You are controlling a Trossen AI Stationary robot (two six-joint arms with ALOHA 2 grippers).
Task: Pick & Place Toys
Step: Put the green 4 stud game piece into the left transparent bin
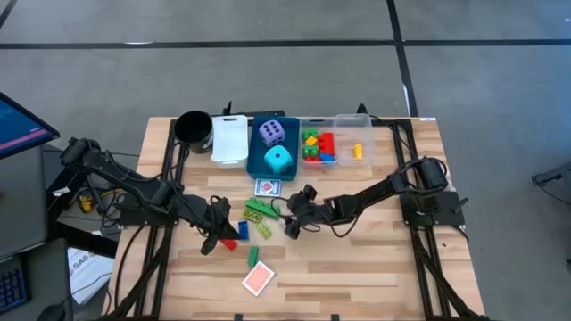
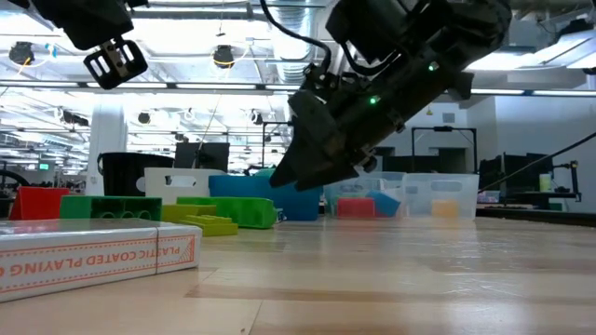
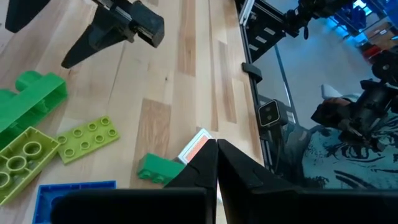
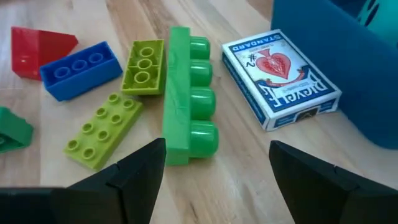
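Loose bricks lie flat at the table's middle: a long green brick [image 1: 259, 209] [image 4: 180, 93], a lime brick [image 4: 144, 65], a lime plate [image 4: 102, 127], a blue brick [image 1: 243, 230], a red one [image 1: 230, 243] and a small green one [image 1: 252, 256]. A blue card box [image 1: 268, 188] lies by them and a red-backed deck [image 1: 259, 279] lies nearer the front. My right gripper [image 1: 294, 218] [image 4: 217, 152] is open and empty, just right of the long green brick. My left gripper [image 1: 214, 234] [image 3: 216, 155] is shut and empty, left of the bricks.
Along the far edge stand a black cup [image 1: 193, 127], a white bin [image 1: 230, 138], a blue bin [image 1: 259, 165] holding a purple die [image 1: 272, 134] and a cyan die [image 1: 279, 160], and two clear bins [image 1: 318, 120] [image 1: 354, 120] holding bricks. Bare wood lies at the front right.
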